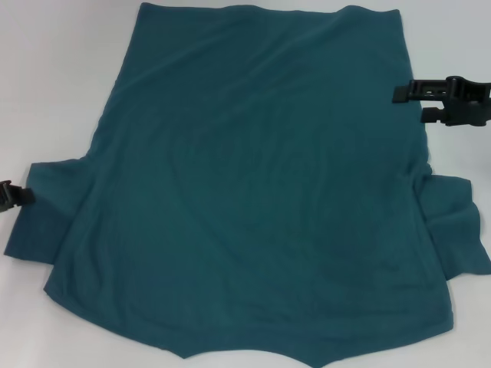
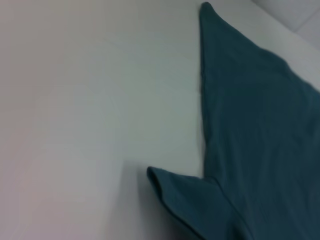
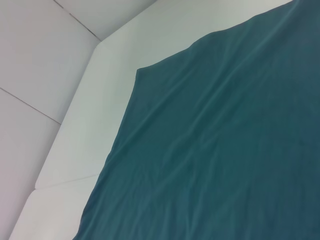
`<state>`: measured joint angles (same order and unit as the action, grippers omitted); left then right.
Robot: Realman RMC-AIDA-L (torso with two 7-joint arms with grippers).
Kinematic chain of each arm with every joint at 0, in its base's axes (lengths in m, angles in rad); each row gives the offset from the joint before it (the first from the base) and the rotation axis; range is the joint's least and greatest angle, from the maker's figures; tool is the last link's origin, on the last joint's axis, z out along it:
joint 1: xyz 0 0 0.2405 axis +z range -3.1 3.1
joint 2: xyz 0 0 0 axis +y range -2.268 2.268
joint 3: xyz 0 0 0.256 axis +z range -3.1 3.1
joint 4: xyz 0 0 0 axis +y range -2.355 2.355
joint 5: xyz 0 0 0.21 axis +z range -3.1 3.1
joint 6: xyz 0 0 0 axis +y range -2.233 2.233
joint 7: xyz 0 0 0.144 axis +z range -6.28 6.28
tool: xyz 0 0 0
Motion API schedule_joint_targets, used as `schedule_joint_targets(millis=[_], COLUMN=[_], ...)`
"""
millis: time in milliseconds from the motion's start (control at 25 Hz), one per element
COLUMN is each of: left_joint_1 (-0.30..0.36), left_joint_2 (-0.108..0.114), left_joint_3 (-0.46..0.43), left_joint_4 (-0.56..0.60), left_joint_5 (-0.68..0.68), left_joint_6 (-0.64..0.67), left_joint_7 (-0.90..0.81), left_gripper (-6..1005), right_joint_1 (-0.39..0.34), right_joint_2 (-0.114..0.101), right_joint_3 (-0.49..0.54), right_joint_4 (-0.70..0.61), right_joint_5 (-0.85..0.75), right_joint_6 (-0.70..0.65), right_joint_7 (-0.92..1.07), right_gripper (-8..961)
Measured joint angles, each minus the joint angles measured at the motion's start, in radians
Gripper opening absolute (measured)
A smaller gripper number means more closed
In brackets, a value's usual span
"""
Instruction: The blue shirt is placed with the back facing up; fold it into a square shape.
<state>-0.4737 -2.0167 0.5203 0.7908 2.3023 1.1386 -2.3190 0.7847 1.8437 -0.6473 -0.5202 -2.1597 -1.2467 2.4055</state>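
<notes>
A white table (image 1: 46,69) carries the work, and the right gripper (image 1: 418,103) hovers at the right side edge of the blue shirt (image 1: 253,192), jaws parted and holding nothing. The left gripper (image 1: 19,195) sits by the shirt's left sleeve; I cannot tell its opening. Spread flat, hem farthest from the robot, the shirt looks soft, so a shallow pinch could drop the edge and skew the fold.

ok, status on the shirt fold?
Left gripper at left sleeve edge. Right gripper open beside right side hem. Plain teal-blue knit shirt flat on white table, unfolded. Nothing blocking.
</notes>
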Motion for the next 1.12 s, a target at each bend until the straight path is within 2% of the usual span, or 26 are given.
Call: schedule_joint_targets(millis=[320,560,760,960,1120], left_joint_1=[-0.04,-0.044,-0.085,-0.136,-0.164], left_joint_2=[0.005,0.006,0.019,0.027,0.018], left_joint_3=[0.023,0.022,0.03,0.042,0.127], left_joint_4=[0.097,0.138,0.146,0.203,0.329], left_joint_5=[0.199,0.232,0.29,0.334,0.341], left_joint_6=[-0.011,-0.024,-0.009,0.126,0.29], left_joint_7=[-0.084,-0.106,-0.111,-0.156,-0.308], left_gripper=[0,0,1,1,0], right_joint_1=[-0.001,0.0,0.006,0.009,0.009], right_joint_2=[0.002,0.002,0.002,0.004,0.005], right_joint_3=[0.0,0.0,-0.004,-0.008,-0.008], right_joint_4=[-0.002,-0.004,-0.004,-0.004,-0.004], right_joint_5=[0.0,0.0,0.0,-0.003,-0.003], right_joint_6=[0.001,0.002,-0.002,-0.005,-0.007], right_joint_7=[0.003,0.004,0.004,0.004,0.005], right_gripper=[862,858,854,851,848])
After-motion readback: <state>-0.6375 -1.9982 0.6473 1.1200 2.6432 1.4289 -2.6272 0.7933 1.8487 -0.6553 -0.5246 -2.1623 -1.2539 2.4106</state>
